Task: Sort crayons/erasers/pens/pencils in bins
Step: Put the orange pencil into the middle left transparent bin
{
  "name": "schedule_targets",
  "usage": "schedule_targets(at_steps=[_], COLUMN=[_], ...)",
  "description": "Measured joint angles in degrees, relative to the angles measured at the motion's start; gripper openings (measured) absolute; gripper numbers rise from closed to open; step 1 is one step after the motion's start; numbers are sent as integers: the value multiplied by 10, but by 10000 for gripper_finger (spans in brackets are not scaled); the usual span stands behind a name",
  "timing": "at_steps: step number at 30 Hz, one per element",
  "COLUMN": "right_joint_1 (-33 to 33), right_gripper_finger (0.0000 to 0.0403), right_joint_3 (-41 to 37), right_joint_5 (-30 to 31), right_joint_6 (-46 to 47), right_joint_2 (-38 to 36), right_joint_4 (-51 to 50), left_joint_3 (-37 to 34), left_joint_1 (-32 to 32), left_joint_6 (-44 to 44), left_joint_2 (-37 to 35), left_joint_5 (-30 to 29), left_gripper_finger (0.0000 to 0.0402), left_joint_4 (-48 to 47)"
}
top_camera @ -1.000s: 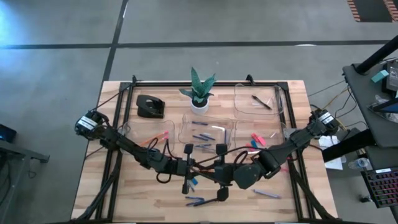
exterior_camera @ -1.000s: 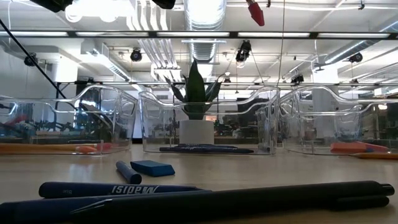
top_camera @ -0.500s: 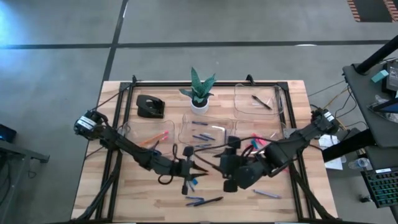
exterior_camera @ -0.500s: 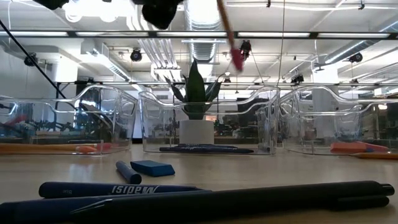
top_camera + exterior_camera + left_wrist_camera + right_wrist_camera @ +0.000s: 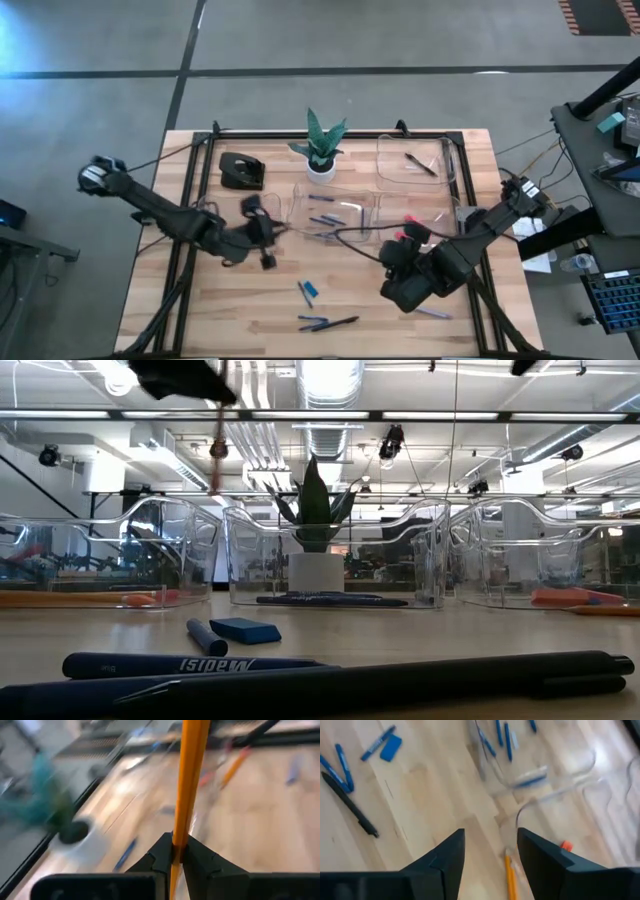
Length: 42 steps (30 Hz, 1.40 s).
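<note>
On the near part of the worktop point(image 5: 200, 310), at about six o'clock in the overhead view, a black pen point(image 5: 338, 322) and two blue crayons point(image 5: 312, 323) lie unsorted, with a blue eraser point(image 5: 310, 290) and another crayon point(image 5: 302, 292) just beyond them and a grey-blue pen point(image 5: 432, 313) toward five o'clock, close beside the right arm. The right gripper point(image 5: 487, 851) hovers there with its fingers spread and nothing between them, looking down on a pencil point(image 5: 510, 879) below it. At nine o'clock the left gripper point(image 5: 174, 851) is pinched shut on an orange pencil point(image 5: 187, 785), carried above the left bin point(image 5: 205, 212), which already holds pencils. Farther back, the middle bin point(image 5: 296, 205) holds several crayons, the right bin point(image 5: 462, 212) holds pink erasers, and the far bin point(image 5: 385, 160) at one o'clock holds one dark pen. The sorting seems well past halfway: roughly half a dozen loose items remain near the front edge, plus the pencil in hand. A plant pot point(image 5: 320, 168) and a black desk object point(image 5: 240, 172) crowd the twelve o'clock edge; the near left corner is open room.
</note>
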Motion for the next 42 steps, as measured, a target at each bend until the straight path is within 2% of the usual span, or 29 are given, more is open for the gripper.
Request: schedule_targets(at_steps=[3, 9, 12, 15, 19, 23, 29, 35, 42], right_joint_1=[13, 28, 34, 39, 47, 51, 52, 52, 52], right_gripper_finger=[167, 164, 163, 161, 162, 160, 161, 162, 162], right_joint_3=[-21, -71, -102, -136, -186, -231, -286, -328, -363], right_joint_5=[-20, -98, -152, -193, -222, -251, -279, -282, -282], right_joint_6=[45, 125, 163, 191, 224, 243, 244, 244, 251], right_joint_2=[0, 4, 4, 4, 4, 4, 4, 4, 4], right_joint_4=[0, 4, 10, 17, 31, 51, 106, 117, 120], left_joint_3=[0, -1, -2, -5, -11, -11, -11, -11, -11], left_joint_1=[3, 11, 16, 22, 30, 46, 82, 101, 102], left_joint_6=[-101, -314, -399, -438, -441, -432, -379, -331, -328], left_joint_2=[-44, -81, -78, -60, -24, 14, 42, 45, 45], left_joint_5=[-26, -28, 1, 55, 115, 139, 204, 220, 225], left_gripper_finger=[17, 17, 17, 17, 17, 17, 17, 17, 30], left_joint_4=[-133, -385, -473, -516, -521, -525, -523, -515, -499])
